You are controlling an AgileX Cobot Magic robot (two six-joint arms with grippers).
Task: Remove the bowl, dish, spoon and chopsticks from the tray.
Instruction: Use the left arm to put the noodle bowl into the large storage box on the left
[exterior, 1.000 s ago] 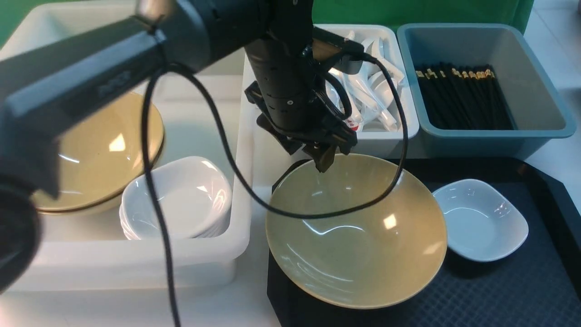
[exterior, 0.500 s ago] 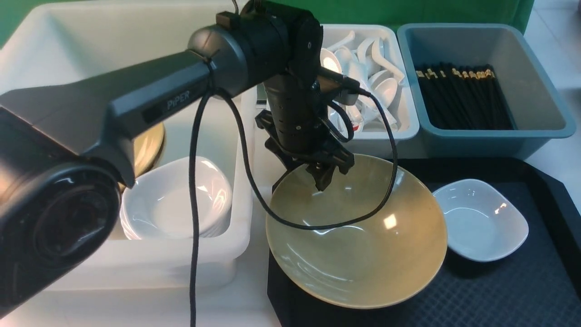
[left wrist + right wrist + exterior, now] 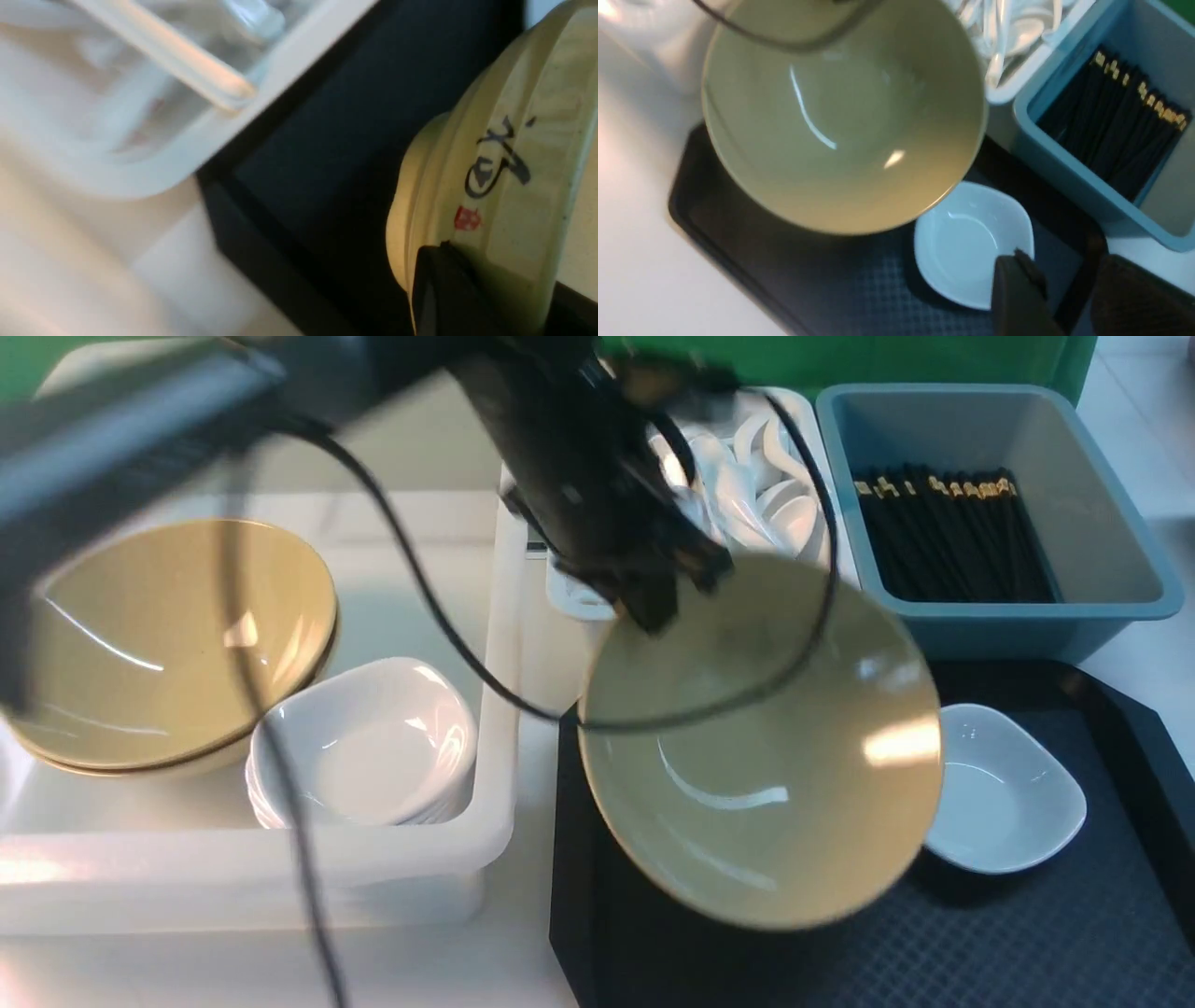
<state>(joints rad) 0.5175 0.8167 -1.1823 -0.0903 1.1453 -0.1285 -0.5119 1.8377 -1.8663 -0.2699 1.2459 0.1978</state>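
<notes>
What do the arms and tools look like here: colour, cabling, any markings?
Left arm: dark grey link, black wrist housing, blurred; no marking readable. A loose black cable loops from it. Left tool: black, compact. Right tool: two blunt matte dark fingers; its arm is out of view.

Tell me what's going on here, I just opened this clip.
The left tool grips the tan bowl by its far rim and holds it tilted above the black tray. The white dish sits on the tray beside it, with the right tool open near it. A white bin on the robot's left holds stacked bowls and stacked dishes.
</notes>
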